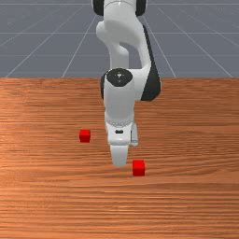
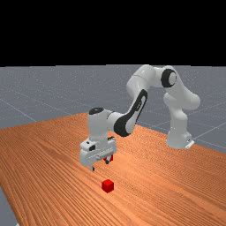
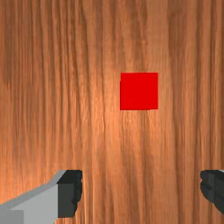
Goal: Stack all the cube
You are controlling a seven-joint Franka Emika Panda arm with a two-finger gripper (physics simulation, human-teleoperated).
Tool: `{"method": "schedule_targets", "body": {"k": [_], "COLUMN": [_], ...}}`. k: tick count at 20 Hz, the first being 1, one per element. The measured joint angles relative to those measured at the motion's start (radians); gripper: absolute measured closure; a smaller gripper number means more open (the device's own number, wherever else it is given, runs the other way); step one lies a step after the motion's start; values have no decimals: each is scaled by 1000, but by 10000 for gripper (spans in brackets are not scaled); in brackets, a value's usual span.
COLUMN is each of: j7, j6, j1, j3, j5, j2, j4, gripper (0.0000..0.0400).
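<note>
- The nearer red cube (image 1: pixel 138 168) and the farther red cube (image 1: pixel 84 136) are set apart on the table (image 1: pixel 42 196), to opposite sides of the fingers (image 3: pixel 70 192) — 0 of 2 are stacked.
- The gripper (image 2: pixel 100 165) is held above the wood, its 2 fingers parted widely; nothing is gripped.
- In the wrist view, 1 cube is seen beside the gap between the fingers, not inside it.
- Everything is judged left to be done: alignment, grasp, lift, placing, release.
- No brand, label or writing can be read.
</note>
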Motion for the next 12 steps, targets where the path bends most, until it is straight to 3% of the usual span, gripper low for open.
{"method": "schedule_targets", "body": {"k": [9, 12], "j7": [-5, 72], "j6": [-35, -36], "j1": [-5, 30], "j3": [8, -5], "j5": [11, 5], "j2": [49, 50], "j4": [86, 89], "gripper": [0, 0]}}
